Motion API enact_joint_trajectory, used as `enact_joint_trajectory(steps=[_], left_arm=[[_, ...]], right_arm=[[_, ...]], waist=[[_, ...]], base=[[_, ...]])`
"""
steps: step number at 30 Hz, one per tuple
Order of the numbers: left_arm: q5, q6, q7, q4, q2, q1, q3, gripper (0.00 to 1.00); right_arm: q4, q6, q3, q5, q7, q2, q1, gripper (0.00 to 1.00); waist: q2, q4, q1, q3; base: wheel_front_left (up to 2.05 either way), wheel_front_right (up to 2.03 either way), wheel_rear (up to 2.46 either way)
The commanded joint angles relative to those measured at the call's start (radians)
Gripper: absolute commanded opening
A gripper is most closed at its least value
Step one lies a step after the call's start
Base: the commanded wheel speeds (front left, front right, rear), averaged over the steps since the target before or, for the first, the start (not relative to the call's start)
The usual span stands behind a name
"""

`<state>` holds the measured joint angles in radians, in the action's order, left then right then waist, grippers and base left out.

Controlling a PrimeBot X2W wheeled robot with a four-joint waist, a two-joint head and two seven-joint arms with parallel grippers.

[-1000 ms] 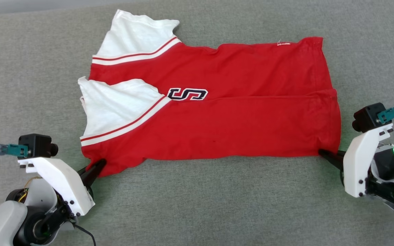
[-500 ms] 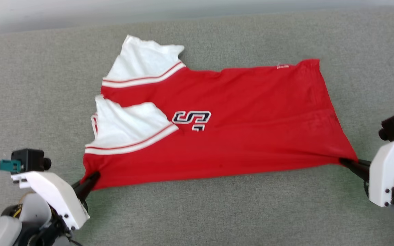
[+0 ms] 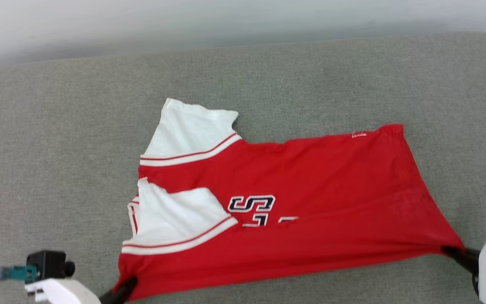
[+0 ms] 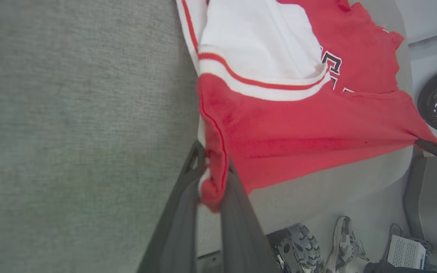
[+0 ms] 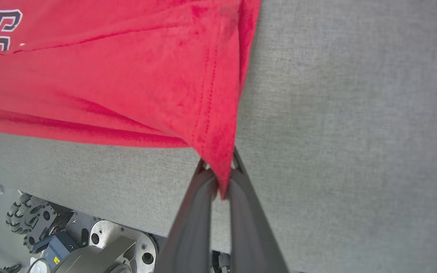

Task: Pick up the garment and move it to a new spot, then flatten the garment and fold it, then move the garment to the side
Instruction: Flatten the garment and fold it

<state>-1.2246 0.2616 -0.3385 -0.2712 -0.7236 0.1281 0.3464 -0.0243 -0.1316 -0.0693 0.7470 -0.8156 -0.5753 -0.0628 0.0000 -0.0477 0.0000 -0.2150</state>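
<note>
1. Since a second earlier, the near fold of the garment (image 3: 319, 190) had been drawn toward the robot, so that more of the dark print (image 3: 252, 203) was uncovered below the "S". The near right corner had been pulled into a point.
2. The garment was spread on the grey padded surface (image 3: 268, 76), with its white sleeves (image 3: 192, 128) toward the robot's left and its hem toward the right.
3. Its near edge was held raised off the surface, as was seen in both wrist views.
4. The left gripper (image 3: 127, 285) was clamped on the near left corner, with fabric pinched between its fingers (image 4: 237, 212).
5. The right gripper (image 3: 449, 251) was clamped on the near hem corner.
</note>
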Motion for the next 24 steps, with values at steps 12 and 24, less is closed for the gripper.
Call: enact_joint_trajectory(steps=[12, 24], left_arm=[[-0.034, -0.075, 0.007, 0.197, 0.120, 0.016, 0.090, 0.00], [0.025, -0.111, 0.072, 0.195, 0.049, -0.026, 0.036, 1.00]], right_arm=[[-0.028, 0.001, 0.057, -0.097, -0.101, 0.146, 0.166, 0.00], [-0.023, 0.001, 0.070, -0.058, -0.083, 0.172, 0.134, 1.00]], waist=[[0.0000, -0.002, 0.0000, 0.010], [0.0000, -0.004, 0.0000, 0.001]], base=[[0.00, 0.00, 0.00], [0.00, 0.00, 0.00]])
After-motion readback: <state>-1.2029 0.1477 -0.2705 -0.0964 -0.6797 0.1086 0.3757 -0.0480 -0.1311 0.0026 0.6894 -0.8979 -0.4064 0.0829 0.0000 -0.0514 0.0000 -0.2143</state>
